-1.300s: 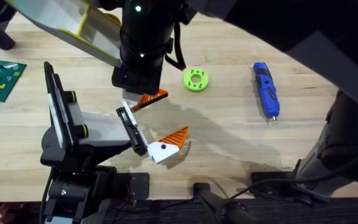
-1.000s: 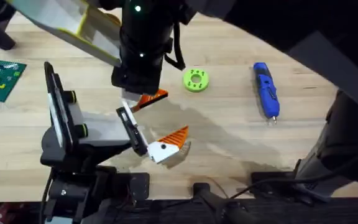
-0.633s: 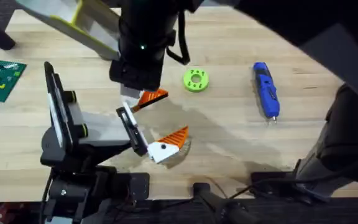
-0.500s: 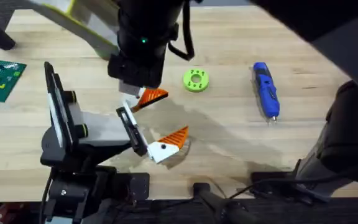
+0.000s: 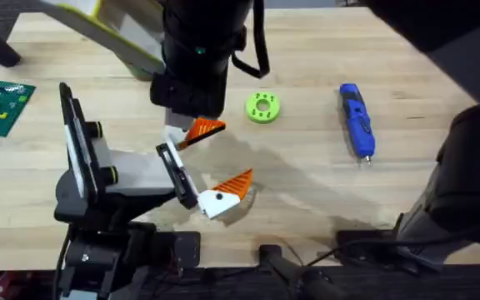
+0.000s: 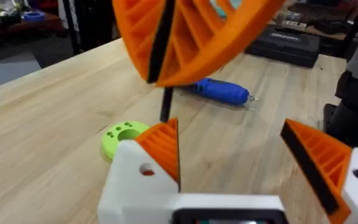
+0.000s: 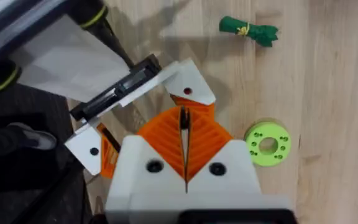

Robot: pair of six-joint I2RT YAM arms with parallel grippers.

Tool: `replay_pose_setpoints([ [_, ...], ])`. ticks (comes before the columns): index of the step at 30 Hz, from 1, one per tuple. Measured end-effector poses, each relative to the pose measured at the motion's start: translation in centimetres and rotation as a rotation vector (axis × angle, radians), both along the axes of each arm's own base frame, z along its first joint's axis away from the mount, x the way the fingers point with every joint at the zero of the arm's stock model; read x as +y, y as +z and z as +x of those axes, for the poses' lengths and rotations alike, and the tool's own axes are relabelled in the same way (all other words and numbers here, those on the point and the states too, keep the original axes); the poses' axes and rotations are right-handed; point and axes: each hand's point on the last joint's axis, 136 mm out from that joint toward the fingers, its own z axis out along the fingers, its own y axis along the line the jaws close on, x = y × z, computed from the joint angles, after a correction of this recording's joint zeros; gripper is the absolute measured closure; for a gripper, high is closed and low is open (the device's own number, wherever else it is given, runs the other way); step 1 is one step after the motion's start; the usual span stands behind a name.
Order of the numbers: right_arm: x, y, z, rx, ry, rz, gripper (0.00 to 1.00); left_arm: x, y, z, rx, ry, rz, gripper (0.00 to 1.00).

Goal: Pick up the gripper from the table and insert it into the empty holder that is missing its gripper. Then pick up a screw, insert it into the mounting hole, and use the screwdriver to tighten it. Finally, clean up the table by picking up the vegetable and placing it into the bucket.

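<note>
we see the right end effector (image 5: 200, 130) reaching in over the middle of the counter (image 5: 307, 183), just above the holder (image 5: 172, 171). its orange ribbed pads are pressed together on a thin black pin (image 6: 165, 104) that hangs straight down from them. whether it is a screw we cannot tell.

from the right wrist camera, the holder is a black bracket at the end of a white arm. a white finger (image 7: 188, 84) with orange ribs sits at one end and a second finger (image 7: 89, 148) at the other. the closed pads hover right over the first finger, which has a small hole near its edge.

the left end effector (image 6: 229, 130) stands wide open with nothing between its fingers. the pin comes down just at the tip of one orange pad (image 6: 161, 142), and we cannot say whether they touch.

the left arm with its green-ringed knobs sits near the counter's near left corner, its white part pointing toward the middle.

the screwdriver (image 5: 357, 121) lies flat on the right part of the counter, toward the far edge and well apart from both end effectors, its silver tip toward the near edge. a lime green ring (image 5: 262, 107) lies between it and the right end effector. a small green vegetable (image 7: 248, 30) rests on the bare wood beyond the ring, and a green brick board (image 5: 2, 104) sits at the left edge.
</note>
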Motion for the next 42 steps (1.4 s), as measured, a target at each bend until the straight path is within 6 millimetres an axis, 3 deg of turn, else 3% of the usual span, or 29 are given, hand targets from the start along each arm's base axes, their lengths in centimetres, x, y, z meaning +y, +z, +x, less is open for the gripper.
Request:
replay_pose_setpoints([
  [13,0.4,-2.5,0.3,0.032,0.021,-0.066,0.994,0.0,0.0,0.0,0.000,0.000,0.000,0.014],
  [42,0.8,-2.5,0.7,0.006,0.040,-0.058,0.994,0.0,0.0,0.0,0.000,-0.001,0.000,0.015],
])
